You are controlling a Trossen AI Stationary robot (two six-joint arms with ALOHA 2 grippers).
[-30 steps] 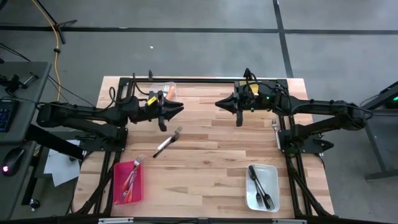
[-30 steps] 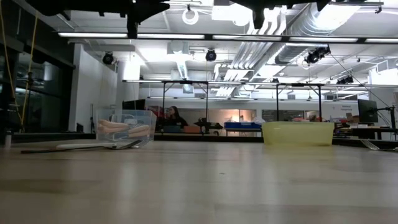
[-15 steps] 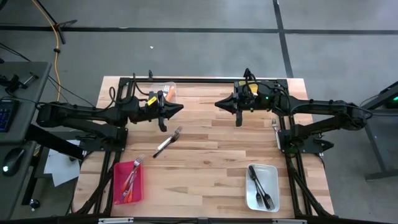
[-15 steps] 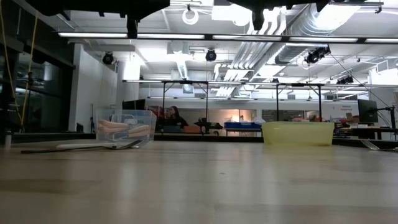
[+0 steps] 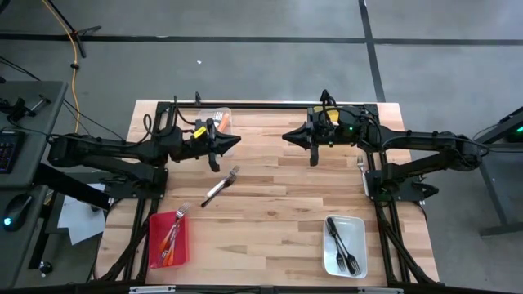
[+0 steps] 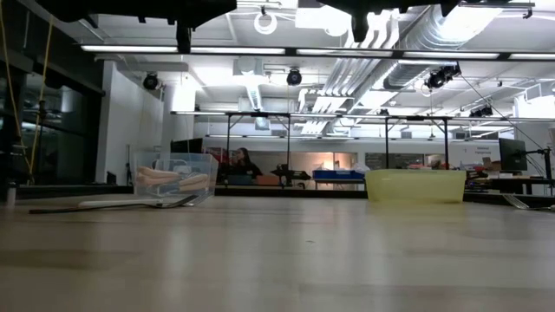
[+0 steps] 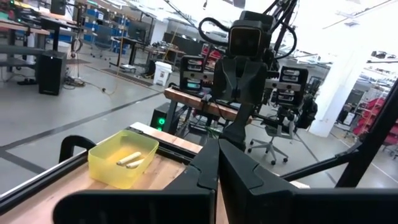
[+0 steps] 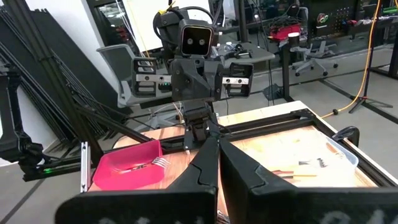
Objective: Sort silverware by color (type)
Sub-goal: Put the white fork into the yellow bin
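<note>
Pale wooden slats make up the table (image 5: 270, 204), and on its bare middle lies one fork with a pale handle (image 5: 221, 187), slanted, tines toward the far edge, just near of the left gripper (image 5: 234, 140). In the low view the same fork (image 6: 113, 204) shows as a thin grey line lying flat on the wood. Red-handled forks (image 5: 170, 237) rest in a red rectangular plastic bin (image 5: 155, 245) at the near left corner; dark forks (image 5: 343, 245) lie in a white rectangular tray (image 5: 358, 233) at the near right. A clear plastic bin (image 5: 219, 116) at the far left edge holds orange-handled pieces (image 6: 172, 178), partly hidden by the left arm from above. A yellow translucent bin (image 7: 121, 160) holds two pale pieces (image 7: 130, 159) too small to identify. One more utensil (image 5: 361, 166) near the right arm's base is mostly in view.

The left gripper hangs above the table with its fingers pressed together on nothing. The right gripper (image 5: 286, 135) faces it across the far middle, likewise closed tight and empty.

No writing can be read.
</note>
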